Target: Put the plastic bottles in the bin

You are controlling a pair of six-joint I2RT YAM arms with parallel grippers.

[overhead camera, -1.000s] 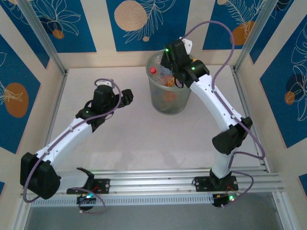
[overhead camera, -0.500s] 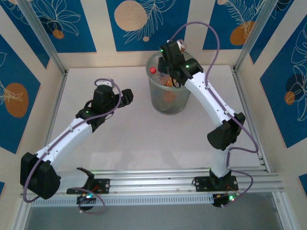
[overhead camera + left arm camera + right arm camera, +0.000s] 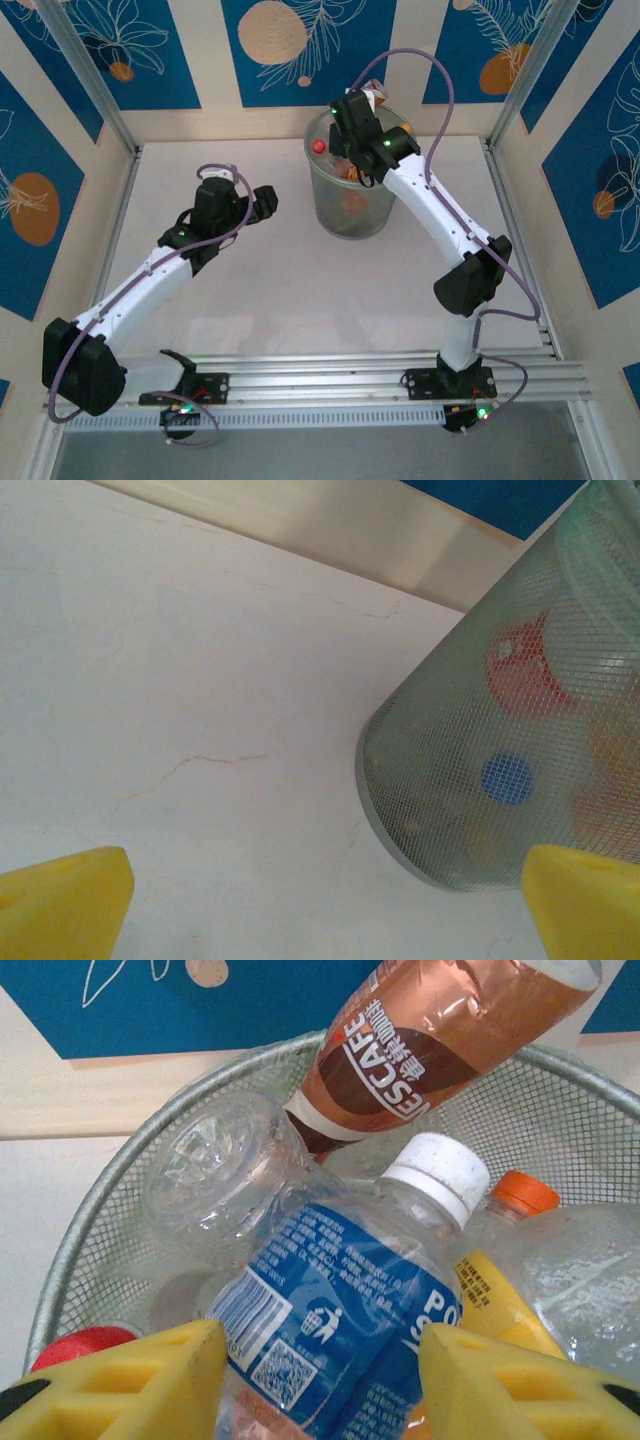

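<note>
Right claw [image 3: 320, 1345] is over the bin [image 3: 350, 212] at the back of the tabletop [image 3: 290, 290], yellow fingers closed on the sides of a blue-labelled bottle [image 3: 340, 1290]. The bottle's long axis runs straight away from the claw, white cap farthest, above the bin's mouth, with a brown bottle [image 3: 430, 1030] and others piled beneath. Letting go looks like the call. Left claw [image 3: 262, 203] sits wide open and empty, the bin off to its right.

bin [image 3: 430, 730]: fine translucent mesh | blue-labelled bottle [image 3: 340, 1300]: clear glossy plastic, crinkled | brown-labelled bottle [image 3: 420, 1040]: shiny film wrap | counter [image 3: 180, 660]: matt white, smooth, hairline cracks | right gripper fingers [image 3: 130, 1380]: matt yellow, rubbery-looking
</note>
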